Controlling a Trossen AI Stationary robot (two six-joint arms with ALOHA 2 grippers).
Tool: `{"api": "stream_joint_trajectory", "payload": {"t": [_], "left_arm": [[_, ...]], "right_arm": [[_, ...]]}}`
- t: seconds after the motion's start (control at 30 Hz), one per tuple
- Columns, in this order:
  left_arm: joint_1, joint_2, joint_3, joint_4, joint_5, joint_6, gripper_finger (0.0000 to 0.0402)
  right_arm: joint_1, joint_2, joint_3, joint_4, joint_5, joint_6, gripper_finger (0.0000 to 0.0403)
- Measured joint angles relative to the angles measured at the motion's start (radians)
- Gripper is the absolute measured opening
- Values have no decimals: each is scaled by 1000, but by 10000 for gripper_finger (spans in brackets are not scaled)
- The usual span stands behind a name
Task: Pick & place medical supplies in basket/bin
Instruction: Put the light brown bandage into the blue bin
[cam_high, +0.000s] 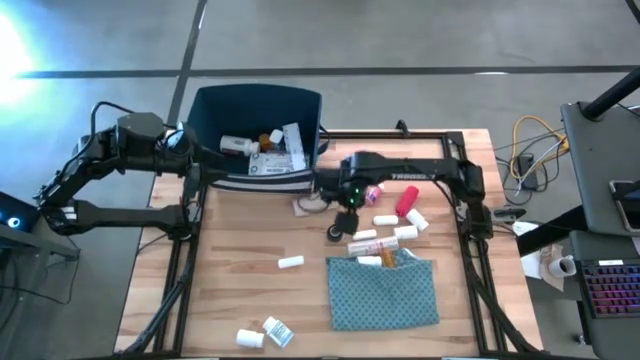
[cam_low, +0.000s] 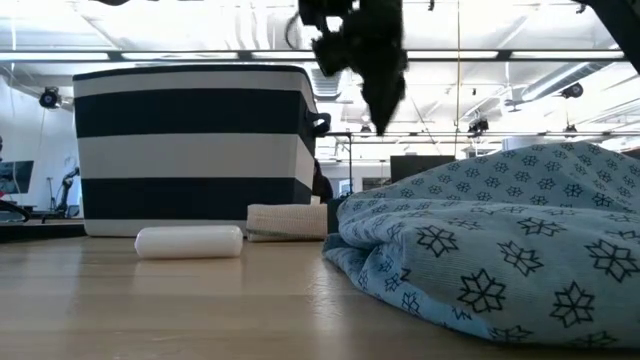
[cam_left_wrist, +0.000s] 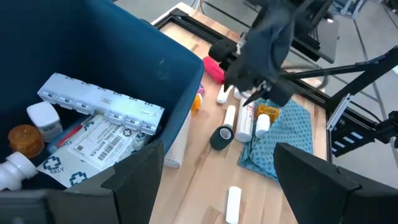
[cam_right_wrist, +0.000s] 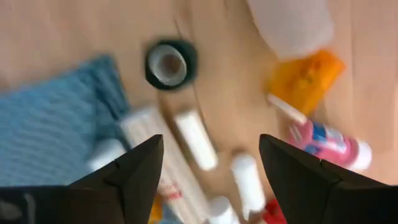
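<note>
Wooden tabletop (cam_high: 250, 290) under ceiling-lit hall; both grippers unclenched, right gripper (cam_high: 349, 200) above black roll (cam_high: 336, 232)

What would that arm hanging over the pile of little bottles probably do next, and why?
Probably lower toward one white bottle. The right gripper hovers above the loose supplies with its fingers apart and nothing between them, while the bin already holds a few items.
</note>
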Motion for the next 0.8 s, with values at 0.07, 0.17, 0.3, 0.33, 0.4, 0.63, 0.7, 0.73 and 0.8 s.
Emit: {"api": "stream_joint_trajectory", "payload": {"t": [0.07,0.17,0.3,0.33,0.4,0.63,0.7,0.73,0.8], "left_arm": [[0,0,0,0,0,0,281],[0,0,0,0,0,16,281],[0,0,0,0,2,54,281],[0,0,0,0,3,66,281],[0,0,0,0,3,91,281],[0,1,0,0,3,174,281],[0,1,0,1,3,192,281],[0,1,0,1,3,199,281],[0,2,0,1,4,203,281]], "right_arm": [[14,-11,-65,7,47,19,254],[44,-42,-157,37,87,76,249],[88,-99,-267,120,87,187,246],[98,-114,-291,142,87,225,246],[115,-139,-329,175,90,301,246],[162,-167,-382,171,63,582,245],[175,-165,-380,178,63,623,244],[183,-165,-378,187,63,634,244],[203,-164,-378,220,74,652,244]]}}
